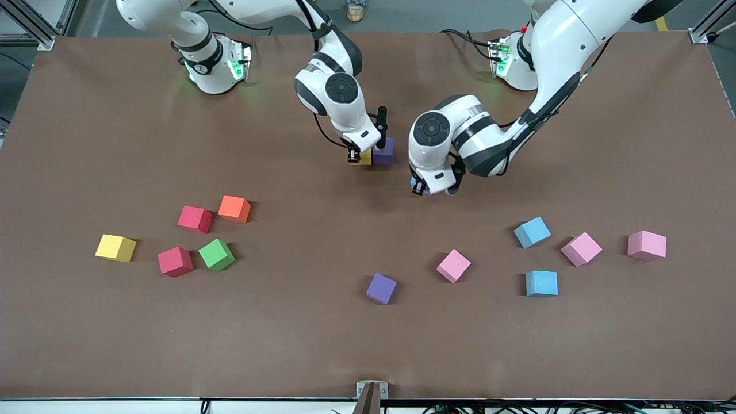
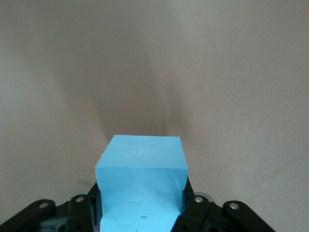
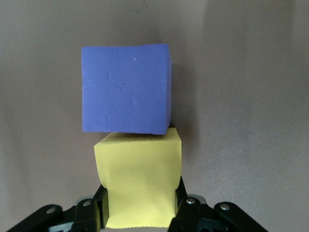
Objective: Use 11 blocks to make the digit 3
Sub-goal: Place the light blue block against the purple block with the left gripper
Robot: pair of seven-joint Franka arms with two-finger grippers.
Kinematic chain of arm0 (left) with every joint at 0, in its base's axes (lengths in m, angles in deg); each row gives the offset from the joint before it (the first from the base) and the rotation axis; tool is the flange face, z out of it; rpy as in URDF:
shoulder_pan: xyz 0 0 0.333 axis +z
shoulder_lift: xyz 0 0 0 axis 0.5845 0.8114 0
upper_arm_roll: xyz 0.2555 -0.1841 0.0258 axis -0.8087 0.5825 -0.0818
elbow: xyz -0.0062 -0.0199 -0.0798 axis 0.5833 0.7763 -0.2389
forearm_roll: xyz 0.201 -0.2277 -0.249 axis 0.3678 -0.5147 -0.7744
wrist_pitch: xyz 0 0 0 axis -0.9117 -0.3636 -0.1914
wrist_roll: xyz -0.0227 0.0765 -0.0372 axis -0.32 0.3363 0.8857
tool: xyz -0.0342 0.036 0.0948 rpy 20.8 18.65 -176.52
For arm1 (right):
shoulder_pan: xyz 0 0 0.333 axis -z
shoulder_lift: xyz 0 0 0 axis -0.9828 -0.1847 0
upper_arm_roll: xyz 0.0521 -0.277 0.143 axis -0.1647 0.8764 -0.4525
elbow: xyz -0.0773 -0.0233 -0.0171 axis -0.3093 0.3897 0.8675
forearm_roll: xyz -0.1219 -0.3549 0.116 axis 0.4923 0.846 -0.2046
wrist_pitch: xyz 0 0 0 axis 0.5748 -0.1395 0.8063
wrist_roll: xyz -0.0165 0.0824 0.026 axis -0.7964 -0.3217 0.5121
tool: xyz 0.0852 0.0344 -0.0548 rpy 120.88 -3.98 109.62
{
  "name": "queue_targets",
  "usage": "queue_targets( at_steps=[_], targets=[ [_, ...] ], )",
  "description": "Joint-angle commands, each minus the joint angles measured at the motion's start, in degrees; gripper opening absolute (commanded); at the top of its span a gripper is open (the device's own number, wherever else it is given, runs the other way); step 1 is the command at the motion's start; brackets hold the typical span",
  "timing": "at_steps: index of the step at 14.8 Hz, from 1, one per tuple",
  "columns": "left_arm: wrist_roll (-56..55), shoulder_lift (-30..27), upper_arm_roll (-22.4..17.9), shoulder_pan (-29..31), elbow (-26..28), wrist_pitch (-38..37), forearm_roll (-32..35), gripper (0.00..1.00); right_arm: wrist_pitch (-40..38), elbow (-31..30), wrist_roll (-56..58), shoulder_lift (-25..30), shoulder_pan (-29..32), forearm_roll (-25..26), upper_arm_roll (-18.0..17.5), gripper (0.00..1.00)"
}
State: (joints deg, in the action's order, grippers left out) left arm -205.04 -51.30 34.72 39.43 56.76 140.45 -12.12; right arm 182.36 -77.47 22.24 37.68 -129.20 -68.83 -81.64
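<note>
the right gripper [image 3: 140,212], jaws clamped on a yellow block [image 3: 139,186], seats it against the purple block [image 3: 126,88], while the left gripper [image 2: 140,212], jaws clamped on a blue block [image 2: 141,181], looks due to place its cube 3rd.

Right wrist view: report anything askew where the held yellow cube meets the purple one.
The purple foam cube sits slightly offset from the yellow foam cube clamped in the right gripper: their sides do not line up, though the faces touch. No damage shows.
</note>
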Motion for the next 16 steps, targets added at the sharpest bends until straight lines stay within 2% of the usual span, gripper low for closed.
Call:
queue_targets(
  at_steps=[1,8,12,16],
  targets=[
    [-7.68,-2.45,1.15,0.90,4.51,4.46,0.18,0.08,2.92,0.85,-1.20,-2.36,-1.13,1.15,0.57,0.99],
    [-17.01,-5.44,4.05,2.84,11.55,8.25,0.18,0.06,2.49,-0.03,-1.20,-1.48,-0.96,1.77,0.66,1.00],
    [-23.16,-5.36,4.23,2.93,14.01,11.23,0.18,0.06,0.91,-1.44,-1.11,1.59,-1.05,1.86,0.57,1.00],
    [-26.07,-5.36,4.23,2.84,16.12,15.89,0.36,0.06,-4.53,-1.79,-0.76,6.15,-0.96,1.86,0.40,1.00]
  ],
)
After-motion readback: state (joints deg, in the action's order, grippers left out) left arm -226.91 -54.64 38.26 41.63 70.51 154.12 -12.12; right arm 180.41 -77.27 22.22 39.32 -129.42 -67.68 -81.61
